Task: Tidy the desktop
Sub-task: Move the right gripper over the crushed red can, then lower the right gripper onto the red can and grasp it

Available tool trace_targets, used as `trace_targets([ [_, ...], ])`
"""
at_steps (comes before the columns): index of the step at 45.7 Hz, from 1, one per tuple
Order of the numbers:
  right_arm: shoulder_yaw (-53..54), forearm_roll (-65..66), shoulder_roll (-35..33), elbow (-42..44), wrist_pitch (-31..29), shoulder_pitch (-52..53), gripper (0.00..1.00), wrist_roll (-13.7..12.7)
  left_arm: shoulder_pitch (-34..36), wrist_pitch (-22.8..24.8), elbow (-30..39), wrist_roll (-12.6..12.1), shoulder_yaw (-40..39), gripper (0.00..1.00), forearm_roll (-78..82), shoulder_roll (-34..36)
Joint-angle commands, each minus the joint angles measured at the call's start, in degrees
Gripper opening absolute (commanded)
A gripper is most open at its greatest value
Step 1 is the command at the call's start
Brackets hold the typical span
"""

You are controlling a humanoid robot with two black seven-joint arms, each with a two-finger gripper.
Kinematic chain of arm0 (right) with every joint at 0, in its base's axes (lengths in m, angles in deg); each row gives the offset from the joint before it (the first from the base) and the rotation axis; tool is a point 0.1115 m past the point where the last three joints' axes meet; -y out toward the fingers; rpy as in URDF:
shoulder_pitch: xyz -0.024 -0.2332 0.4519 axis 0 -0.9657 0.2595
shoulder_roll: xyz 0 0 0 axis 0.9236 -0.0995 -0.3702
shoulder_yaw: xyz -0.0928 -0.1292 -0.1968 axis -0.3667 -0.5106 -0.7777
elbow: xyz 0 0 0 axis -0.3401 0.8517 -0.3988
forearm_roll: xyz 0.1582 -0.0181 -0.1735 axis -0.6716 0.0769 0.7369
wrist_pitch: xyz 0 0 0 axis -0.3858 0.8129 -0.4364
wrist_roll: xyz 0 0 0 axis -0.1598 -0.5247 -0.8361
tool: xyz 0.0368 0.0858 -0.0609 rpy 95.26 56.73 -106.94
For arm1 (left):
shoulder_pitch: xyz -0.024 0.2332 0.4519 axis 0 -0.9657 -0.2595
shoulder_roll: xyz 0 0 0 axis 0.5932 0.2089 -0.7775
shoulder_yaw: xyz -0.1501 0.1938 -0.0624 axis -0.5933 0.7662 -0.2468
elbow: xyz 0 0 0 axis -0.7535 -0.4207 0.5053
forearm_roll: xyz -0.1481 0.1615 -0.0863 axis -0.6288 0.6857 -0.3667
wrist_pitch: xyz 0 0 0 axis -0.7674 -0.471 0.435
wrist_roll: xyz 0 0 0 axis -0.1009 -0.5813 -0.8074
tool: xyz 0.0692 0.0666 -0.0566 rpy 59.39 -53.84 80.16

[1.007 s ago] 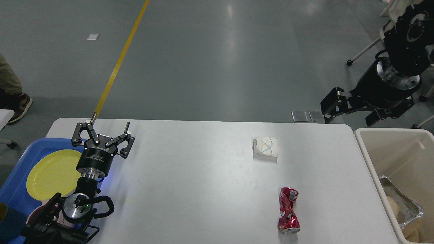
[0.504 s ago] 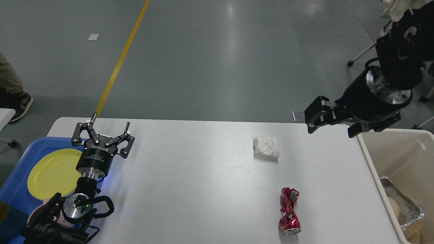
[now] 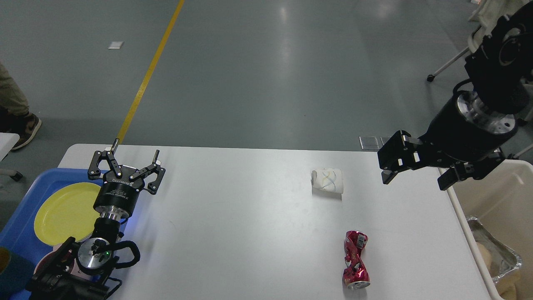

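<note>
While both grippers gape — crushed can (image 3: pixel 355 260), paper wad (image 3: pixel 327 180) on desktop (image 3: pixel 241 233).

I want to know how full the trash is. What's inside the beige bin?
The beige bin holds a crumpled foil tray with something tan beside it; the frame edge hides the rest.

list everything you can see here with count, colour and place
desktop: 1, white, centre
crushed can: 1, red, lying on desktop, near right
crumpled paper cup: 1, white, on desktop, far right of middle
tray: 1, blue, at left edge
plate: 1, yellow, in tray
bin: 1, beige, right of desktop
foil container: 1, silver, in bin
floor line: 1, yellow, beyond desktop
left pincer: 1, black, open, over desktop's left end
right pincer: 1, black, open, above desktop's far right edge
</note>
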Motion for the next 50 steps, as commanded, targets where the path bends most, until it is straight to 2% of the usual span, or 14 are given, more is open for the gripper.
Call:
trace_targets([
  [1,0.66,-0.03,-0.1,0.04,1.56,-0.18,0.99,-0.01,0.0,0.0,0.0,0.0,-0.09,0.96,0.0,0.0],
  [6,0.93,-0.03,-0.19,0.04,3.48,-1.4,0.99,-0.01,0.0,0.0,0.0,0.0,0.0,0.96,0.0,0.0],
  [11,1.1,-0.03,-0.1,0.13,8.23,-5.35,0.99,-0.01,0.0,0.0,0.0,0.0,0.0,0.96,0.0,0.0],
  [21,4.17,0.15,0.43,0.92,21.76,-20.2,0.99,-0.27,0.0,0.0,0.0,0.0,0.0,0.96,0.0,0.0],
  [28,7.51,0.24,2.62,4.6,28.97,-32.76,0.99,-1.5,0.0,0.0,0.0,0.0,0.0,0.96,0.0,0.0],
  [38,9.1,0.06,7.54,15.15,34.78,-47.8,0.99,-1.68,0.0,0.0,0.0,0.0,0.0,0.96,0.0,0.0],
  [50,9.19,-0.82,13.26,25.52,37.06,-60.72,0.98,-1.76,0.0,0.0,0.0,0.0,0.0,0.96,0.0,0.0],
])
